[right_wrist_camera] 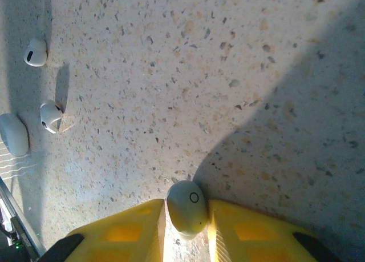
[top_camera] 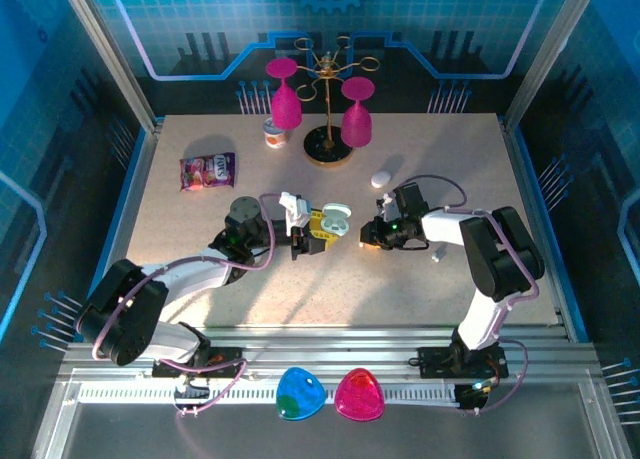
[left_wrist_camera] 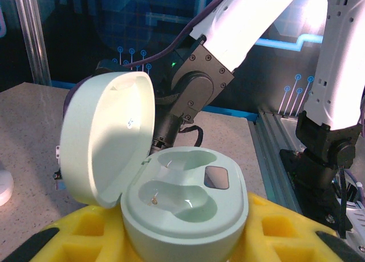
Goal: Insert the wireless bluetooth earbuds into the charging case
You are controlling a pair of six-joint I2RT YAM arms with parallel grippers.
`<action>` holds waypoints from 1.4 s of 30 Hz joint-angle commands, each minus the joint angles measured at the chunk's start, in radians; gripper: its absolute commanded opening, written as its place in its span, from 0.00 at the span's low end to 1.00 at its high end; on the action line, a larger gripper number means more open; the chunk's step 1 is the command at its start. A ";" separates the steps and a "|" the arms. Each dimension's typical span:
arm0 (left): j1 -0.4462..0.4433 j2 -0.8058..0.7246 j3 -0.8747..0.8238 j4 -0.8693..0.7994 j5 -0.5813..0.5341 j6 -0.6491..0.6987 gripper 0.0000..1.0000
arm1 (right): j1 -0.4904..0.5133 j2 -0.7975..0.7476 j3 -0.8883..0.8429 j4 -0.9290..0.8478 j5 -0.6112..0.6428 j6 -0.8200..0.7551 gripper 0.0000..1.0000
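Holding the charging case [left_wrist_camera: 185,202] clamped in my left pincer [top_camera: 318,231], lid [left_wrist_camera: 105,136] tipped back, presents its empty wells [left_wrist_camera: 171,196] to my right pincer [top_camera: 372,232], which is closing on one earbud [right_wrist_camera: 187,208] at the worktop [right_wrist_camera: 239,73], to pick it up; two more earbuds [right_wrist_camera: 35,52] lie loose on the worktop.

We're seeing the mint case [left_wrist_camera: 185,208] getting cropped at the bottom, and the earbud [right_wrist_camera: 186,204] is sitting half buried between the right end effector's [right_wrist_camera: 187,213] yellow pads [right_wrist_camera: 128,230].
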 commanded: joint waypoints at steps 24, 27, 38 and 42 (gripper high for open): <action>0.012 -0.007 -0.010 0.011 -0.018 0.029 0.29 | 0.152 -0.259 0.017 -0.264 0.576 0.025 0.19; 0.012 -0.005 -0.010 0.015 -0.022 0.027 0.29 | 0.201 -0.294 0.022 -0.309 0.722 0.060 0.18; 0.014 -0.007 -0.021 0.014 -0.037 0.032 0.29 | 0.344 -0.290 0.127 -0.473 1.051 0.165 0.16; 0.015 0.009 -0.028 0.034 -0.076 0.028 0.29 | 0.379 -0.311 0.157 -0.497 1.077 0.177 0.15</action>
